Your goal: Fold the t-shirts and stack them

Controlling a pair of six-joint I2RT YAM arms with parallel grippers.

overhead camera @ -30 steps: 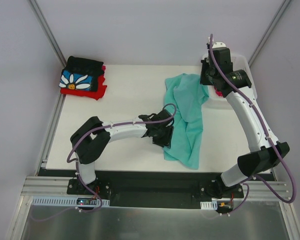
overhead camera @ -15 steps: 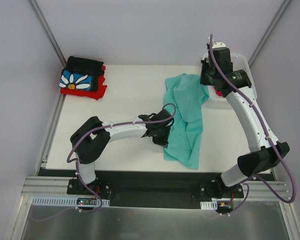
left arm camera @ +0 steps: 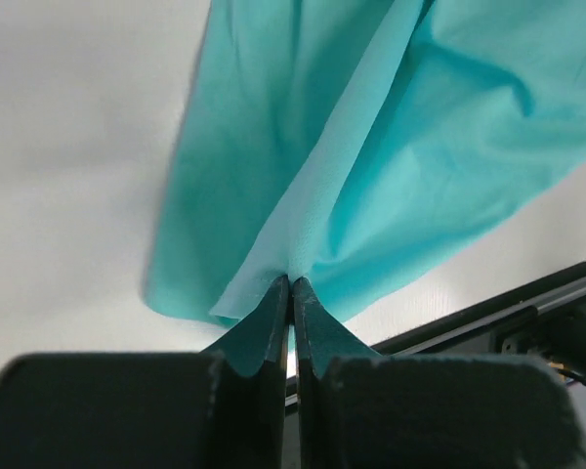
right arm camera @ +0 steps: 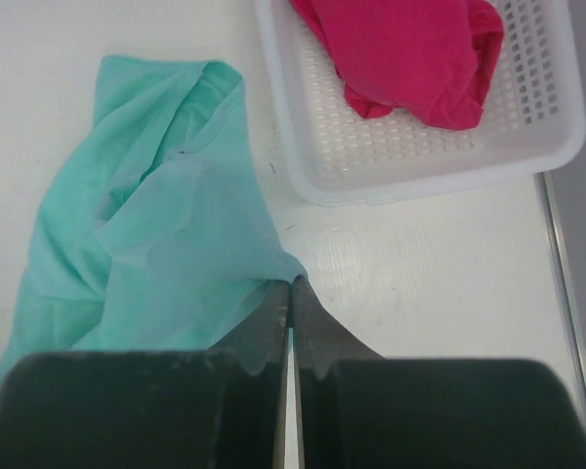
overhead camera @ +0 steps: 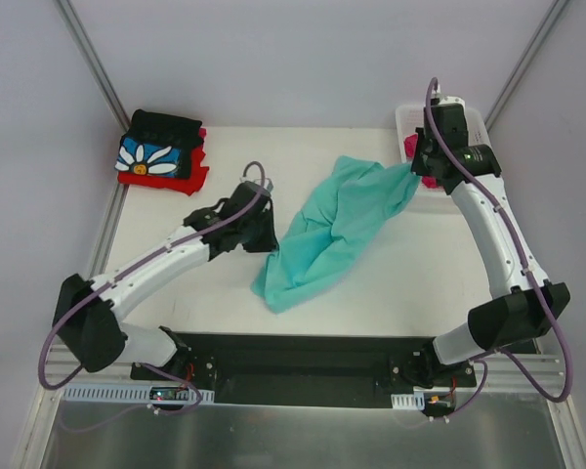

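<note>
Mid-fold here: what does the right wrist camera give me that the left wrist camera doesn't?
Only the right wrist: the white basket with the magenta-pink t-shirt lying in it, and the right gripper shut on a corner of the mint-teal t-shirt.
Only the left wrist: the left gripper shut on a fold of that shirt, and the black rail beyond the edge of the table.
Both: the mint-teal t-shirt over the white table, pinched between closed fingers.

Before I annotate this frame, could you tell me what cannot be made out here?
Top view: the red t-shirt, mostly covered by the black daisy t-shirt.
Right wrist view: the magenta-pink t-shirt, cut off by the top edge.
Left wrist view: the mint-teal t-shirt, cropped by top and right edges.
</note>
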